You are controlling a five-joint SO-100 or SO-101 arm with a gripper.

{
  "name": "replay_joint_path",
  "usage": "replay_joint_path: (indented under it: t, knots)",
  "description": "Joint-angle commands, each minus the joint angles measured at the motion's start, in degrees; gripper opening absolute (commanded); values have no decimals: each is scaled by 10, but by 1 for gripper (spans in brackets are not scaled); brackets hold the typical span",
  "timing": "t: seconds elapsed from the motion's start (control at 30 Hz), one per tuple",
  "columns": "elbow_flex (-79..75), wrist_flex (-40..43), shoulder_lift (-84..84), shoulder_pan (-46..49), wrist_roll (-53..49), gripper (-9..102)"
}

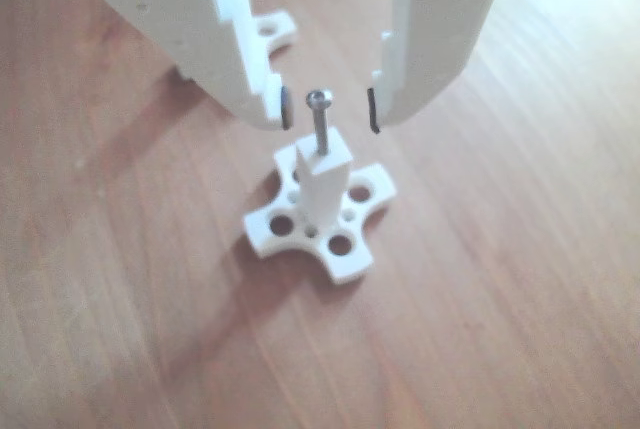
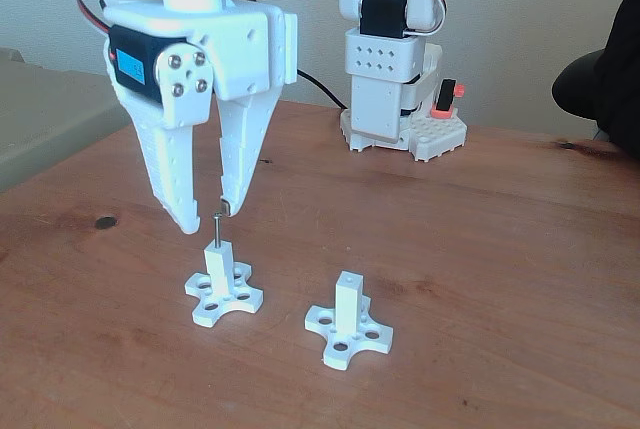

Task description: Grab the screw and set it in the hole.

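Fixed view, near to far: a second post (image 2: 347,321); then the screw (image 2: 216,230), long axis vertical, head up, tip seated in the hole (image 1: 324,158) atop the left post (image 2: 223,284). Gripper (image 1: 328,109) spread, fingers flanking the head without contact; table (image 2: 500,249) behind.

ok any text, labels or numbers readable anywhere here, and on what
None can be read.
Blue label on the servo above the claw: print too small and blurred to read.
Servo of the arm at the back: nothing readable either.
Screw, white post, second post and table: no markings visible.
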Motion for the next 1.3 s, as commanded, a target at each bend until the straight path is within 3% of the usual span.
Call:
replay_joint_path:
  t: [0.0,1.27]
  knots:
    - [-54,0,10,-6,-9,9]
    - [-54,-11,-10,-11,-12,7]
